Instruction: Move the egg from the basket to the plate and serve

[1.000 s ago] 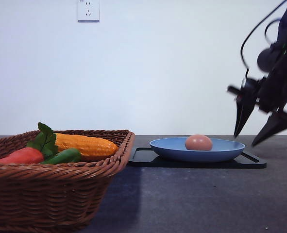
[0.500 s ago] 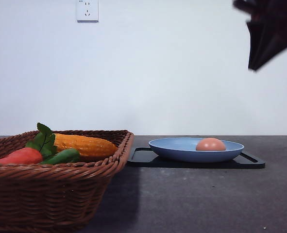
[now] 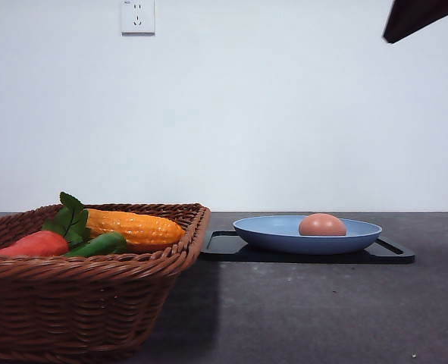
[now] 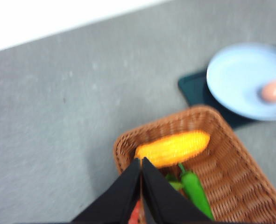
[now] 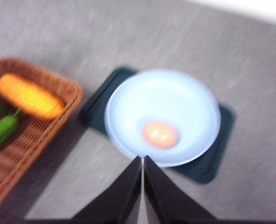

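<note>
Ahead, the egg [image 3: 322,224] lay in the plate [image 3: 273,233] on a black tray [image 3: 227,246], the basket [image 3: 79,303] toward eight o'clock. Left gripper [image 4: 141,162] hung pinched together high up, short of the corn [image 4: 173,148]. Right gripper [image 5: 143,160], likewise closed, hovered high, short of the egg and to its right, nothing between.

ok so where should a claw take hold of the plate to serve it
By its raised rim on the robot's right, coming in from that side. The plate is shallow and too wide to span, it sits on the black tray, and the egg lies loose inside, so keep it level.
</note>
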{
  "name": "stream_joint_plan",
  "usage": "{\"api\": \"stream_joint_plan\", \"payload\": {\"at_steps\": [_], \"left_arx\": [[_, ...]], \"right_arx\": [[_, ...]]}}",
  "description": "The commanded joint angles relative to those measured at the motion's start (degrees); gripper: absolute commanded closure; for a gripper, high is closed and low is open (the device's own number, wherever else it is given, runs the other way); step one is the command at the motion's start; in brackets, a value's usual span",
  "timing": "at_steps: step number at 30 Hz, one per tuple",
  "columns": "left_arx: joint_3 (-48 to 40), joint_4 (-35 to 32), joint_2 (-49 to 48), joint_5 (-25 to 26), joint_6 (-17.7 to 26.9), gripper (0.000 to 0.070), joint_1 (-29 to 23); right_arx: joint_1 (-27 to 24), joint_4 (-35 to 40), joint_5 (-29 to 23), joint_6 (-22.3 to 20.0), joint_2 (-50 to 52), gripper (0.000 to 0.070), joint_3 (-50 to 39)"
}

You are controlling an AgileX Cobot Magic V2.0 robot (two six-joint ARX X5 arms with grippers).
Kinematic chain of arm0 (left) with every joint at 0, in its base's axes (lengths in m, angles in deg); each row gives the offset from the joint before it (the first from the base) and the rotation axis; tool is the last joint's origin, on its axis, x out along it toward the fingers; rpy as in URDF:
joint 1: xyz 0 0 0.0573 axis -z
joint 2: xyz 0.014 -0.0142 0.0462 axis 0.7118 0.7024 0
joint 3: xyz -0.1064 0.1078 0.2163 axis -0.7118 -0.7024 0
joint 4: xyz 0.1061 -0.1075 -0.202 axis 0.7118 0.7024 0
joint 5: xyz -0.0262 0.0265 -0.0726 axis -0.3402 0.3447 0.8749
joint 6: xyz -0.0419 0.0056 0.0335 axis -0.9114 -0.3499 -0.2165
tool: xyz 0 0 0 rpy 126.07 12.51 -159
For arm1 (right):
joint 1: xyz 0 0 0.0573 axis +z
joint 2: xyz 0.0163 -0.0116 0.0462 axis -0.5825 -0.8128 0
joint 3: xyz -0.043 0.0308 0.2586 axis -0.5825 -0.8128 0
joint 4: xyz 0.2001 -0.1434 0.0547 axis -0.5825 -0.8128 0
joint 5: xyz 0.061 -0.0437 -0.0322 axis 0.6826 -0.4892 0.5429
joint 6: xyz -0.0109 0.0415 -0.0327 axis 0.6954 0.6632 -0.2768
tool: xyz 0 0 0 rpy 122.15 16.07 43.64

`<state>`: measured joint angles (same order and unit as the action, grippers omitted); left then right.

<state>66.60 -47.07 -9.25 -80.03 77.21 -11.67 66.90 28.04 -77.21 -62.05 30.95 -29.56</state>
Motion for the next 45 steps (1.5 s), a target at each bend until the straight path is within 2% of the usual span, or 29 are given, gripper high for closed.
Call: {"api": "stream_joint_plan", "payload": {"at_steps": [1, 6, 10, 14, 28, 35, 39, 41, 45], "left_arx": [[-5.01, -3.85, -2.95, 0.06, -1.68, 0.0700, 0.06], [-16.81, -10.23, -12.92, 0.07, -5.60, 0.0700, 0.05], [-20.76, -10.83, -18.55, 0.05, -7.99, 0.0700, 0.05], [-20.89, -11.40, -20.99, 0.05, -9.80, 0.0700, 0.05], [-20.89, -11.30, -21.11, 0.03, -9.86, 0.0700, 0.05], [-20.98, -11.36, -21.13, 0.05, -9.86, 0.0700, 0.08], [-20.98, -10.88, -25.26, 0.05, -9.29, 0.0700, -1.01], [-21.14, -10.88, -28.35, 0.20, -4.88, 0.0700, -3.23], [-24.08, -11.93, -34.86, 0.18, -4.70, 0.0700, -11.64]], "right_arx": [[1.10, 3.47, -2.58, -0.39, 2.73, 0.0700, -4.04], [2.38, 14.99, -6.00, -0.44, 12.05, 0.0700, -16.73], [2.39, 21.30, -6.10, -0.44, 17.48, 0.0700, -23.74], [2.39, 22.24, -6.51, -0.10, 20.12, 0.0700, -25.52], [2.33, 22.29, -9.64, -0.01, 23.24, 0.0700, -25.51], [2.33, 22.29, -17.38, -0.03, 27.28, 0.0700, -25.51], [2.33, 22.29, -23.90, -0.03, 29.92, 0.0700, -25.51], [2.35, 22.29, -26.86, -0.03, 31.11, 0.0700, -25.51], [2.35, 22.31, -34.59, -0.05, 33.66, 0.0700, -25.47]]}}
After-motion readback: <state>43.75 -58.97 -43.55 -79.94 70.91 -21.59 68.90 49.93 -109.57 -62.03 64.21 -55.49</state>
